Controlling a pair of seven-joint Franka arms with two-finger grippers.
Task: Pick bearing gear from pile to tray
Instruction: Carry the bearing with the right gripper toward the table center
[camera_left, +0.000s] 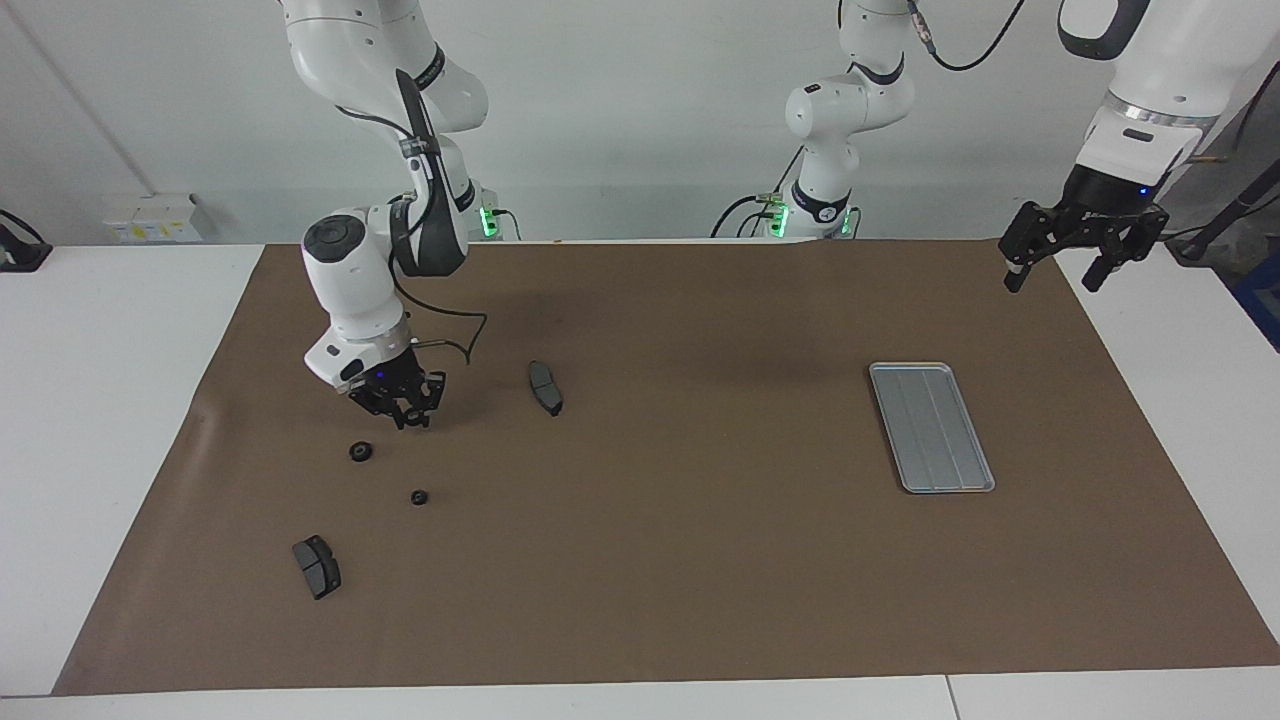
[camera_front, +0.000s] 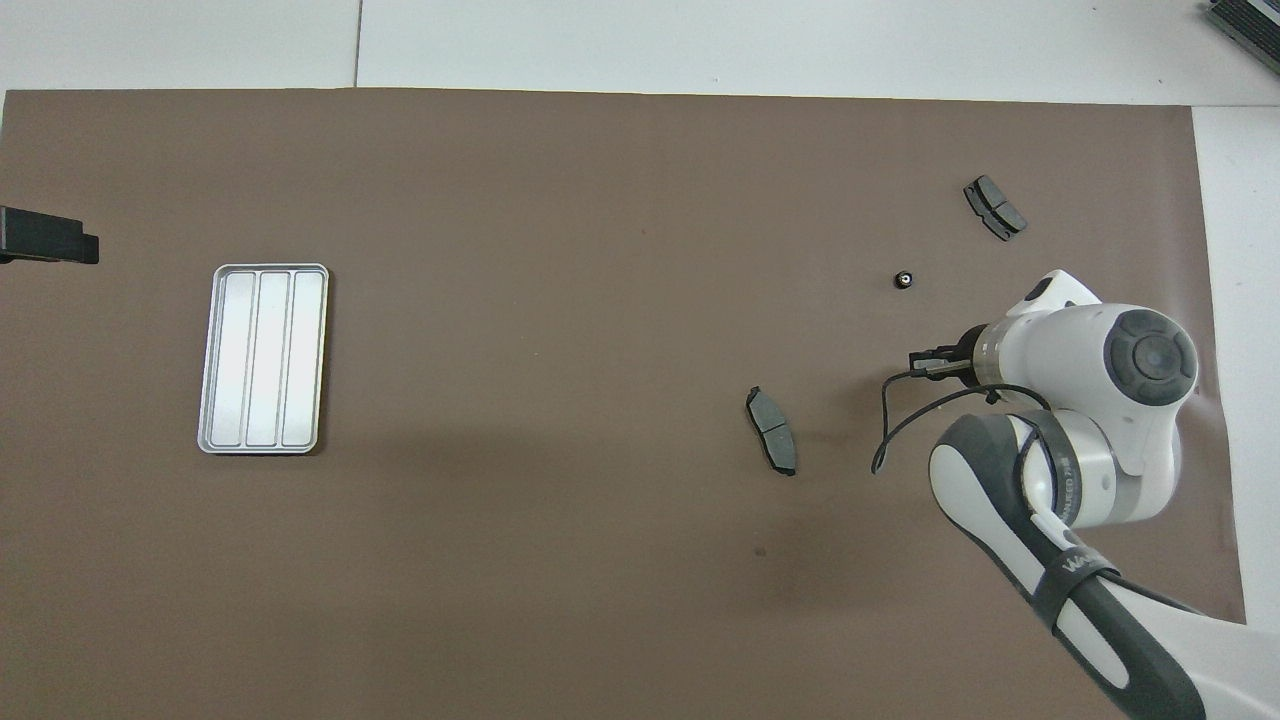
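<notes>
At the right arm's end of the table, on a brown mat (camera_left: 660, 560), the right gripper (camera_left: 408, 408) is held low over the mat, just beside a small black gear (camera_left: 361, 452). Its jaws are partly closed, most likely on something; what it is cannot be told. In the overhead view this gripper (camera_front: 925, 362) is largely covered by the arm's own wrist, and the gear beside it is hidden under the arm. That gear is shown only in the facing view.

A second, smaller gear (camera_left: 419, 497) lies farther from the robots and is seen in both views (camera_front: 903, 281). Farther still lies a dark brake pad (camera_left: 316, 566), visible from above as well (camera_front: 995, 208). Another brake pad (camera_left: 546, 387) rests toward the middle of the mat, near the right gripper (camera_front: 772, 430).

The tray (camera_left: 978, 487) is placed toward the left arm's end of the table, well apart from the parts. Its three lengthwise channels are shown bare in the overhead view (camera_front: 262, 448).

The left gripper (camera_left: 1060, 277) waits raised above the mat's corner, with jaws spread. Only a dark tip (camera_front: 45, 240) is shown in the overhead view.
</notes>
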